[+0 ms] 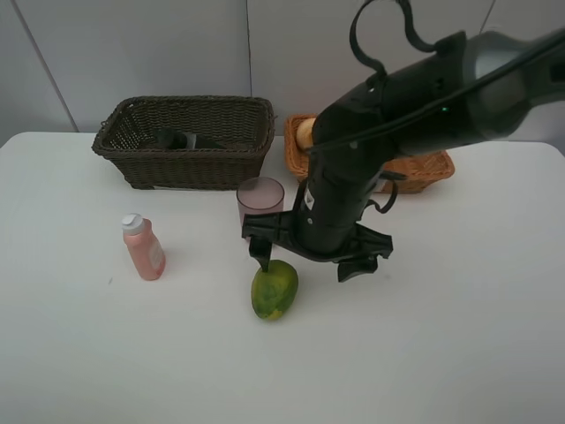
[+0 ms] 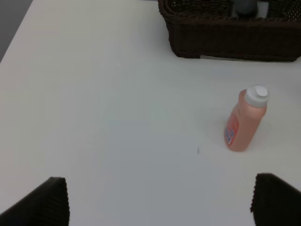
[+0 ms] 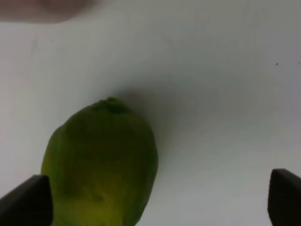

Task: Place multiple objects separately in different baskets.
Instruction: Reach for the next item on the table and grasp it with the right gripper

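Right gripper [image 1: 307,259] hung wide open and empty over the green-yellow mango [image 1: 274,290] on the white table [image 1: 459,353], fruit off toward one finger, likely lining up a grab for the tan basket [image 1: 428,166]; left gripper [image 2: 164,202] open too, idle by pink bottle [image 2: 246,121]

White table [image 1: 459,336], dark basket [image 1: 194,163], tan basket [image 1: 425,168], purplish cup [image 1: 260,196], pink bottle [image 1: 144,250], mango [image 1: 275,291]
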